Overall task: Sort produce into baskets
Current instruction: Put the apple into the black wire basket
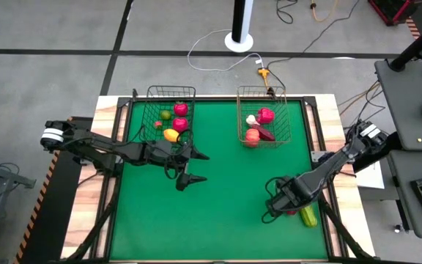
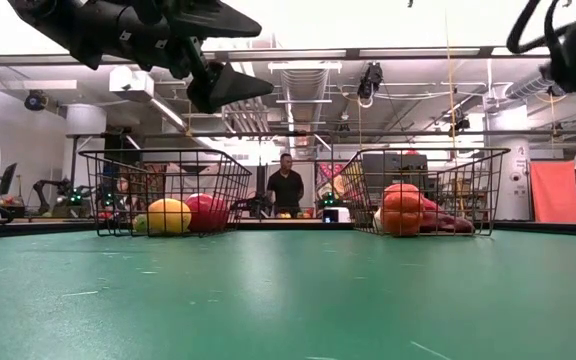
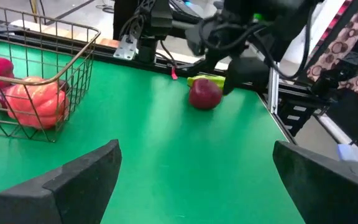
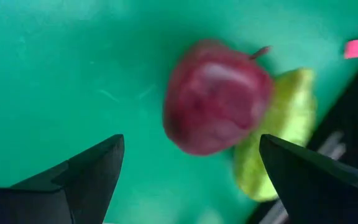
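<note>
I see right tool [image 4: 188,168] spread wide, hovering over red apple [image 4: 216,96] near bench [image 1: 218,213] corner – green piece [image 4: 278,140] touching it. Left tool [image 1: 193,167] wide too, empty, just beside black basket [image 1: 152,95] (several pieces inside). Copper basket [image 1: 284,110] also partly filled.

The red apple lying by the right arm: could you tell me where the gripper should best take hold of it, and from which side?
Grip the red apple across its round middle, coming straight down from above, where the open right gripper already hangs. Its stem points sideways, so the body is free. The yellow-green piece touches one side, so probably set the fingers across the other axis, clear of it.
</note>
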Robot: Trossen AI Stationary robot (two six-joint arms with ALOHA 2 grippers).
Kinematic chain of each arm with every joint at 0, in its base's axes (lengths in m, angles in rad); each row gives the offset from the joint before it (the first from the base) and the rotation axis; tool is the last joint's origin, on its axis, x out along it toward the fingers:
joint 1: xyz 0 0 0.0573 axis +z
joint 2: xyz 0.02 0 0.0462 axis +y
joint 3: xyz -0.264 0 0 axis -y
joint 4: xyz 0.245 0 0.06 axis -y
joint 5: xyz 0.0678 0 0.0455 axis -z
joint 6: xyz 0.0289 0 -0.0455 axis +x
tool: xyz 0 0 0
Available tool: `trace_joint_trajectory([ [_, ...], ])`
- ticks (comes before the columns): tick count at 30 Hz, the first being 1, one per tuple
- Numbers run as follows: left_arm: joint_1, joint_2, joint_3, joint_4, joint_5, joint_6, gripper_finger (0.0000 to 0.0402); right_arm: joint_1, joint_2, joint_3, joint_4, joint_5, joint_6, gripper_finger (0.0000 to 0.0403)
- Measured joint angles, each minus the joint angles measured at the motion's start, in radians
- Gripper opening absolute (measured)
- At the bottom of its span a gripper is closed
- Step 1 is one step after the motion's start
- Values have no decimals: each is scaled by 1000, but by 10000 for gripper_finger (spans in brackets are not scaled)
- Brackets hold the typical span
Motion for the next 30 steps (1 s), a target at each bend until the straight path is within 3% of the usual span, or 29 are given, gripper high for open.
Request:
trace_joint_trajectory([
  [8, 0, 0, 0, 9, -1, 29, 400, 11, 8, -148, 214, 23, 48, 366],
  [18, 0, 0, 0, 17, -2, 60, 400, 8, 16, -194, 261, 72, 57, 360],
  [30, -3, 0, 0, 35, -4, 60, 400, 3, 14, -167, 304, 104, 5, 267],
])
